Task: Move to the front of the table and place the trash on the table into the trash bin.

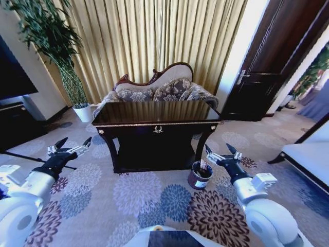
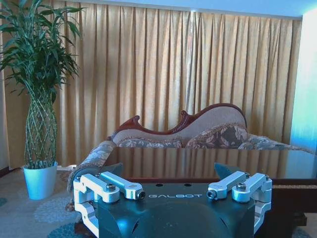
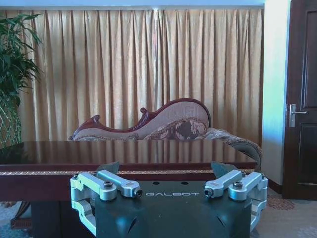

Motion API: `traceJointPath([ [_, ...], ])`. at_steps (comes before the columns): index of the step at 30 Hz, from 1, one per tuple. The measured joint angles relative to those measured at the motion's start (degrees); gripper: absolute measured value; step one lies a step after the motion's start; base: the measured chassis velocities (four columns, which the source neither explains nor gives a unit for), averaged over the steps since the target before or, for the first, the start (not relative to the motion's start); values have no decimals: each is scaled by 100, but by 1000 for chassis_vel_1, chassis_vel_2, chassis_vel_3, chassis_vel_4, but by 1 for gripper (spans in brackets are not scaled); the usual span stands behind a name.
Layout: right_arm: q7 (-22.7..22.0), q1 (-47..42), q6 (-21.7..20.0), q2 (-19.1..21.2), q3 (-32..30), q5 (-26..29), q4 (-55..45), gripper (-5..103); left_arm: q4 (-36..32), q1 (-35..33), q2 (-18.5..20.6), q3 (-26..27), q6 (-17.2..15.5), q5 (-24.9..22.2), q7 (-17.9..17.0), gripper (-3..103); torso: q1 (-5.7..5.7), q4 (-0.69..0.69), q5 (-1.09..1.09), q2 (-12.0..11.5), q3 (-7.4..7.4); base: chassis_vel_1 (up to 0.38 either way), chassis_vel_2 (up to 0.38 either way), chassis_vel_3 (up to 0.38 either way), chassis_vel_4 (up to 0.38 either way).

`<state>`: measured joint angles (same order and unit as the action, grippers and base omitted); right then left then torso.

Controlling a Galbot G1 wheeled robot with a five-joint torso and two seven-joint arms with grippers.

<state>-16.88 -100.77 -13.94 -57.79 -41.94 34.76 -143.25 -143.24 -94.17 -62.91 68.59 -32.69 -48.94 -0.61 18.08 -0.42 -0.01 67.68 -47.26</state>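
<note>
The dark glossy table with gold trim stands straight ahead, its top showing only reflections. The small round dark trash bin sits on the carpet by the table's front right leg, with bits of trash sticking up inside it. My left gripper hangs open in front of the table's left end, holding nothing. My right gripper is open too, just right of and above the bin. From the wrist views, the left gripper and right gripper face the table from above top height.
A patterned sofa stands behind the table before gold curtains. A tall plant in a white pot is at the back left, a dark cabinet at the left, a dark door at the back right, and white furniture at the right.
</note>
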Motion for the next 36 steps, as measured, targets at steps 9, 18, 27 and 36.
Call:
traceJointPath([
  [9, 7, 1, 24, -3, 4, 1, 0, 100, 0, 9, 3, -1, 4, 0, 3, 100, 0, 1, 0, 0, 0, 175, -175, -169, 182],
  [18, 13, 2, 27, -18, 10, 11, 1, 100, 0, 9, -31, -28, 8, 4, 18, 100, 1, -1, 2, -1, -1, 176, -177, -169, 179],
  [27, 15, -3, 28, -21, 8, 11, 1, 100, 0, 4, -31, -25, 8, 9, 25, 100, 1, -1, 0, -1, 0, 202, -191, -196, 203],
  [36, 15, -16, 30, -27, 12, 1, 1, 100, 0, -25, -65, -24, 5, 19, 48, 100, -2, 1, 3, 1, 1, 186, -175, -172, 181],
])
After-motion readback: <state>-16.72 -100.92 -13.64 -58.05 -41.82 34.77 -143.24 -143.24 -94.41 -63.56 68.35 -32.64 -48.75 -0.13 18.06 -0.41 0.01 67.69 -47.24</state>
